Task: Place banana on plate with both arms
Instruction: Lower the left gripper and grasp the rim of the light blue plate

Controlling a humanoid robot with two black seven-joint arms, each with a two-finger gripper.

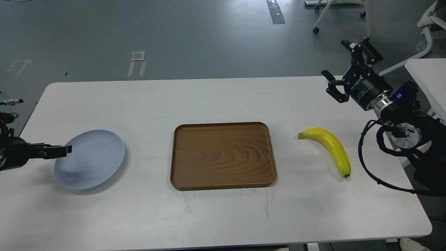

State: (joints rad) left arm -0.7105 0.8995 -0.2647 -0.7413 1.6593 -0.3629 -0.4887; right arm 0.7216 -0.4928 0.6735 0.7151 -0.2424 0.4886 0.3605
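Observation:
The yellow banana [329, 148] lies on the white table right of the tray, with its stem toward the tray and its dark tip toward the front. The pale blue-grey plate [91, 159] lies at the left and holds nothing. My left gripper [55, 151] comes in low from the left edge, its tip over the plate's left rim. It is seen edge-on, so its fingers cannot be told apart. My right gripper [333, 58] is open and empty above the table's far right edge, well behind the banana.
A rectangular brown wooden tray [223, 155] lies at the middle of the white table [223, 101], between plate and banana. Another white table [427, 75] and chair legs [366, 21] stand at the far right, beyond my right arm.

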